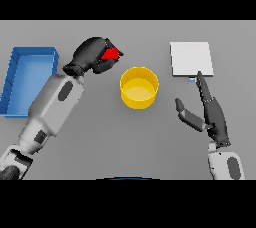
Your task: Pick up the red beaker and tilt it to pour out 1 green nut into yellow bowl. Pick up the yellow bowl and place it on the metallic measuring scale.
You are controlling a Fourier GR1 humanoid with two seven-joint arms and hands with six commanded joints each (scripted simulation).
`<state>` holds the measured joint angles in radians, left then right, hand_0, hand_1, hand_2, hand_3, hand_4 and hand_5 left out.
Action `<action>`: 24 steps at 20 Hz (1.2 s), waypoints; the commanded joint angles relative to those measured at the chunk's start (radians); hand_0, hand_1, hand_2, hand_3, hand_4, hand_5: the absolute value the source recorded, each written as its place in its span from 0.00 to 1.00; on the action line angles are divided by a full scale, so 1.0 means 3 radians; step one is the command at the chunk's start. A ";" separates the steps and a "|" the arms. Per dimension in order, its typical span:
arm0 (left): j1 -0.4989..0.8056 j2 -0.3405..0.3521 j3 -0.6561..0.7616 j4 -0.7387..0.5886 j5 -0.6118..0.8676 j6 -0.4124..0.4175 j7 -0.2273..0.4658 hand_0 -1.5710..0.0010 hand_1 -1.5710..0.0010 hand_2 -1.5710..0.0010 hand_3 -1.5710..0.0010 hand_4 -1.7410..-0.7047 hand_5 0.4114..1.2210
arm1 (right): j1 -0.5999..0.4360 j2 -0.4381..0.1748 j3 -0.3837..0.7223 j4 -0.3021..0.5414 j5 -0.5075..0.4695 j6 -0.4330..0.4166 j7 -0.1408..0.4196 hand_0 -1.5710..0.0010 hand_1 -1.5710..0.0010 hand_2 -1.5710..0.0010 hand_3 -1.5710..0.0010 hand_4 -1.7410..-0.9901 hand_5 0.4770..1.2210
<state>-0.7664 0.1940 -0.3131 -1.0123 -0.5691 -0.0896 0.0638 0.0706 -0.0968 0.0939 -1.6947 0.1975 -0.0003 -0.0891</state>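
Note:
My left hand is curled round the red beaker, of which only a small red part shows between the fingers, tilted toward the right. It hangs up and to the left of the yellow bowl, which stands upright mid-table. I cannot see a green nut. The metallic measuring scale, a pale square plate, lies at the back right. My right hand is open, fingers straight and pointing at the scale's near edge, to the right of the bowl.
A blue tray sits at the far left, beside my left forearm.

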 commanded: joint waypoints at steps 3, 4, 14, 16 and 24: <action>-0.0186 0.0110 -0.0318 0.0055 -0.0422 -0.0132 0.0086 0.00 0.00 0.00 0.00 0.00 0.95 | -0.0006 0.0030 0.0001 -0.0012 -0.0015 -0.0011 0.0018 1.00 1.00 1.00 1.00 0.74 0.26; -0.0243 0.0117 -0.0415 0.0080 -0.0531 -0.0210 0.0117 0.00 0.00 0.00 0.00 0.00 0.96 | 0.0003 0.0023 -0.0013 -0.0007 -0.0054 0.0015 0.0015 1.00 1.00 1.00 1.00 0.74 0.27; -0.0931 0.0130 -0.1205 0.0561 -0.1390 -0.0834 -0.0220 0.00 0.00 0.00 0.14 0.02 1.00 | 0.0103 0.0112 -0.0021 -0.0014 -0.0186 0.0058 0.0021 1.00 1.00 1.00 1.00 0.70 0.21; -0.1054 0.0113 -0.1323 0.0656 -0.1506 -0.0848 -0.0381 0.00 0.00 0.00 0.09 0.02 1.00 | 0.0075 0.0100 -0.0022 -0.0052 -0.0110 -0.0014 0.0028 1.00 1.00 1.00 1.00 0.69 0.19; -0.1418 0.0087 -0.1891 0.0863 -0.2072 -0.0841 -0.0694 0.00 0.00 0.00 0.02 0.00 1.00 | 0.0052 0.0118 -0.0011 -0.0037 -0.0015 -0.0099 -0.0018 1.00 1.00 1.00 1.00 0.77 0.12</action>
<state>-1.1917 0.2194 -0.8806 -0.7539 -1.1902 -0.3433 -0.1471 0.0863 -0.0615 0.0907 -1.7058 0.1928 -0.0300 -0.0935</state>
